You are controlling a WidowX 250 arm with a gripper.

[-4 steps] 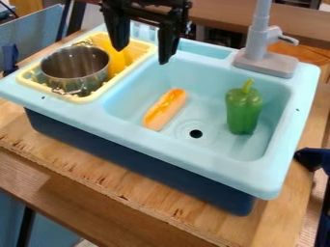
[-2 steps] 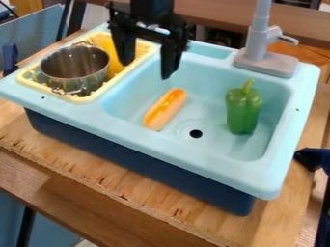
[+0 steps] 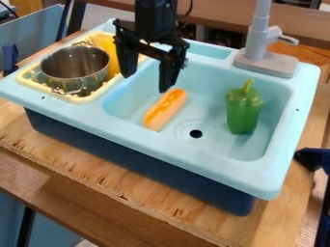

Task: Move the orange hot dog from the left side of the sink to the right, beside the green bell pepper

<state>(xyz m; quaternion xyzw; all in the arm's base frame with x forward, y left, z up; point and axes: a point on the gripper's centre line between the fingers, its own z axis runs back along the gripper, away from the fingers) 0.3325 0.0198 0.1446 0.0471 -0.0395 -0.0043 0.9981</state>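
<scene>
My gripper (image 3: 145,83) hangs open over the left back part of the light blue sink (image 3: 193,155), with nothing between its fingers. Nearest to it is an orange hot dog toy (image 3: 166,109), lying slanted on the basin floor just below the right finger. A green bell pepper (image 3: 243,111) stands upright, stem up, on the basin's right side. To the left, a metal pot (image 3: 75,68) sits in the yellow rack (image 3: 82,99), and a yellow object (image 3: 111,57) stands beside it, partly behind the gripper's left finger.
A grey faucet (image 3: 259,48) rises at the sink's back right. The drain hole (image 3: 195,133) lies right of the hot dog. The raised sink rim surrounds the basin. Under the sink is a wooden board (image 3: 129,185). A dark blue object (image 3: 312,159) is at the right edge.
The gripper has come down and toward the camera, slightly to the right, from the sink's back edge to near the hot dog. It has stayed open, and the objects have not moved.
</scene>
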